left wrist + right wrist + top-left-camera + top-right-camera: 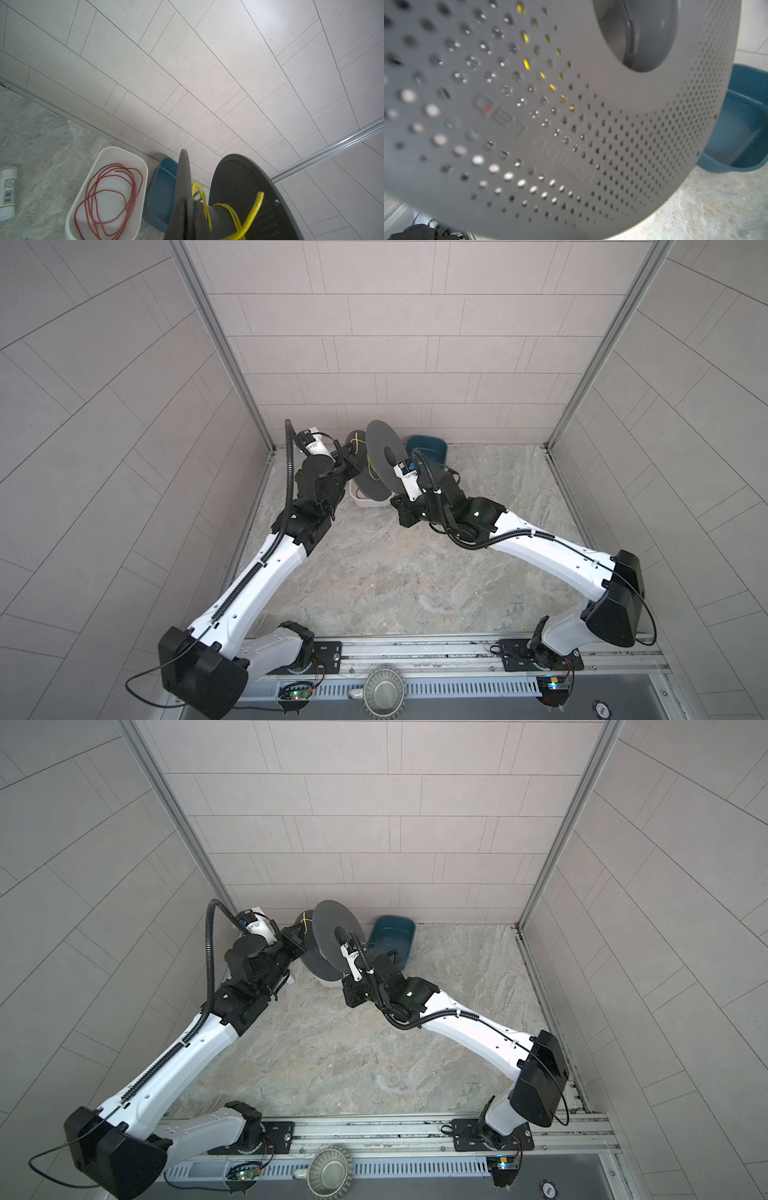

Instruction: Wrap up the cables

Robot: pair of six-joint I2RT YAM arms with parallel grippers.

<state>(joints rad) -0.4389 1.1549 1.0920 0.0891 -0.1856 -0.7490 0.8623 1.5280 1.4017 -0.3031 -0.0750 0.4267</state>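
A grey perforated spool (pixel 384 456) (pixel 332 932) is held up on edge near the back wall, between my two arms. The yellow cables (pixel 251 216) lie in a few turns round its hub, with one stiff end sticking out; they also show between the flanges (pixel 369 466) and through the flange holes (pixel 526 63). My left gripper (pixel 187 202) is shut on the edge of one flange, a dark finger on each side. My right gripper's fingers show in no view. Its wrist (pixel 409 481) sits close against the near flange, which fills the right wrist view.
Under the spool lies a white tray (pixel 108 149) (pixel 368 502) holding loose red wire (pixel 108 197). A blue bin (pixel 160 197) (pixel 428 448) leans at the back wall beside it. A white barcoded tube (pixel 7 193) lies on the stone floor. A metal cup (pixel 384 695) sits at the front rail.
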